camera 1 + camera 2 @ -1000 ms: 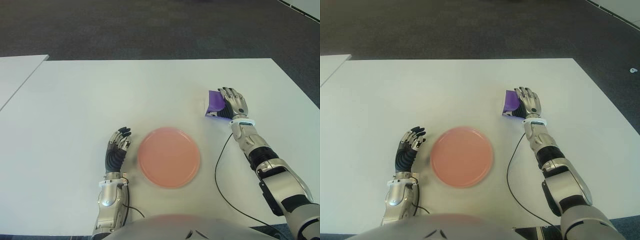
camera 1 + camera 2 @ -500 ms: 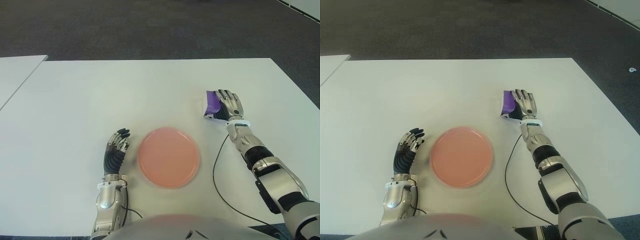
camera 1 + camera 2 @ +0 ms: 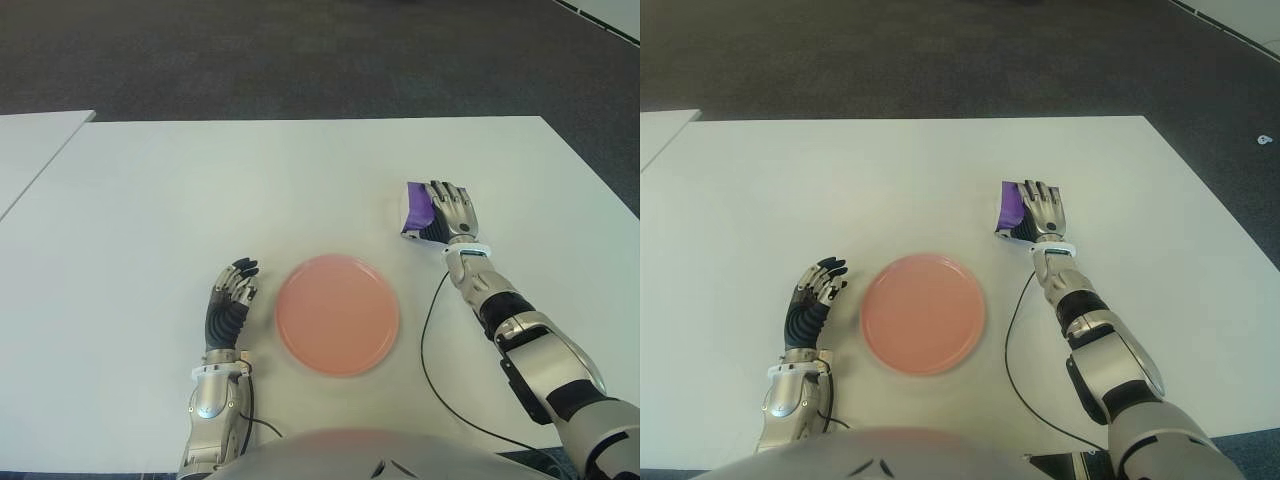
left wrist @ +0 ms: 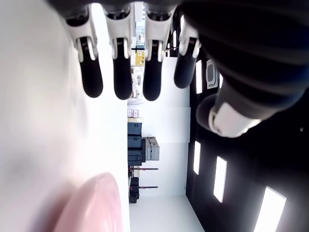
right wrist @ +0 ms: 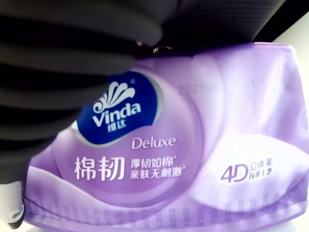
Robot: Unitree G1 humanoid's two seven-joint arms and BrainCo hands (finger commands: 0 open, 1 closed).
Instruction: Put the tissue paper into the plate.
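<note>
Two robot hands over one white table (image 3: 300, 180). Right hand (image 3: 449, 213) out at the robot's right, beyond and to the right of the plate, wrapped around a purple plastic pack of tissue paper (image 3: 417, 206); dark fingers (image 5: 58, 58) curled over the pack's top in the right wrist view, pressing against the wrapper, with the blue Vinda badge and "Deluxe" lettering filling most of that view. Pack showing mainly at the hand's inner side, toward the table's middle, not yet in the plate; whether it sits on the table or is raised off it cannot be told.

Nearer the robot and to the left of the pack, well apart from it: a round, flat, salmon-pink plate (image 3: 338, 313), nothing lying in it. A thin black cable (image 3: 428, 345) running from the right forearm across the table beside the plate's right edge.

Left hand (image 3: 229, 303) just left of the plate, fingers (image 4: 121, 72) extended and loosely relaxed, holding nothing.

Dark grey carpet (image 3: 300, 50) past the table's far edge.
</note>
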